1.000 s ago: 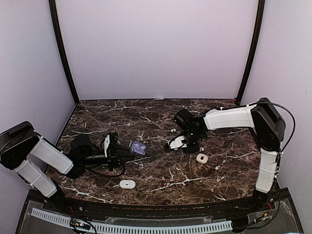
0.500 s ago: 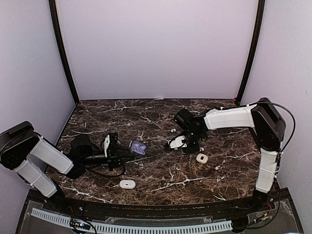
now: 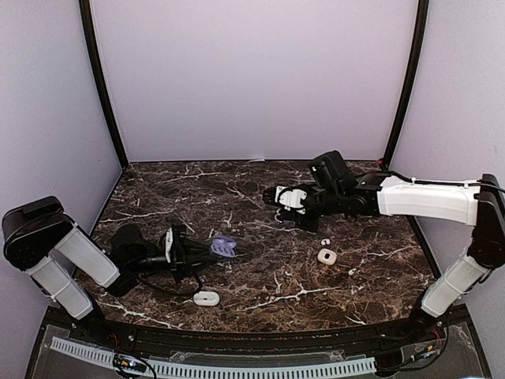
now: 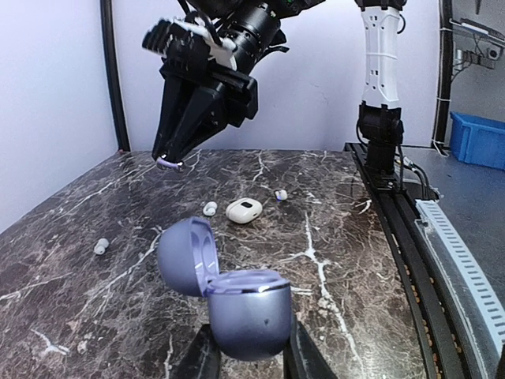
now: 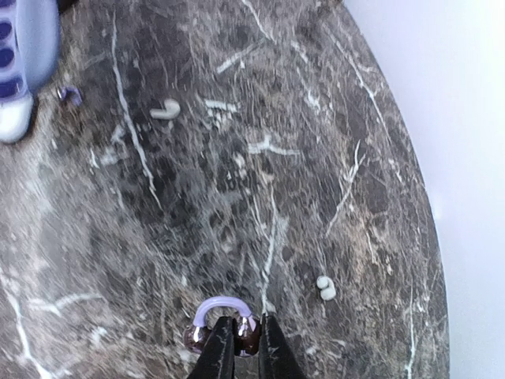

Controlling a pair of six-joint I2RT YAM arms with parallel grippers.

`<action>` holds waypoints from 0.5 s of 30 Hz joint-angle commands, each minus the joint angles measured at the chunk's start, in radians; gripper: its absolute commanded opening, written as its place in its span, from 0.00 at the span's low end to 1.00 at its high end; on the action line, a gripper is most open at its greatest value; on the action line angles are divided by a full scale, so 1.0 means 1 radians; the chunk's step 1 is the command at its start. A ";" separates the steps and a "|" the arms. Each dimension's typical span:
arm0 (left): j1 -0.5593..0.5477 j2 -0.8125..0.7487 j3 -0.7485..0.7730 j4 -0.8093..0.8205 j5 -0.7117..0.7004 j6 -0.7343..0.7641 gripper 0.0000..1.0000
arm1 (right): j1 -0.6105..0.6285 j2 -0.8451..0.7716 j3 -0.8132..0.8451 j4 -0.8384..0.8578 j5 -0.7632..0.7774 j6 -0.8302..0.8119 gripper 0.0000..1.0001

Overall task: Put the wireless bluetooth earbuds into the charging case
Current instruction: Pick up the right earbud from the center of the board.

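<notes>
Your right fingers [image 5: 220,355] rose, pinching a lavender earbud [image 5: 223,325]. Left fingers [image 4: 200,361] gripped the open case [image 4: 241,309]; carrying the bud left into it seemed next.

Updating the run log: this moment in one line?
left gripper: shut on open purple case | right gripper: shut on purple earbud, above table

Marble table [image 3: 260,197], scattered earbuds [image 3: 325,242], white cases [image 3: 207,298]

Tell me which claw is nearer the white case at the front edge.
Left. The left claw, gripping the lavender case, sits just behind the white case; the right claw is far off, toward the rear.
</notes>
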 commanded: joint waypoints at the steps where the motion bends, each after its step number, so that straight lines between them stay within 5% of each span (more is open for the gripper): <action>1: -0.066 0.059 -0.054 0.258 0.021 0.148 0.21 | 0.077 -0.099 -0.137 0.322 -0.120 0.207 0.10; 15: -0.133 0.075 -0.073 0.364 -0.108 0.228 0.20 | 0.236 -0.340 -0.498 0.901 0.080 0.384 0.01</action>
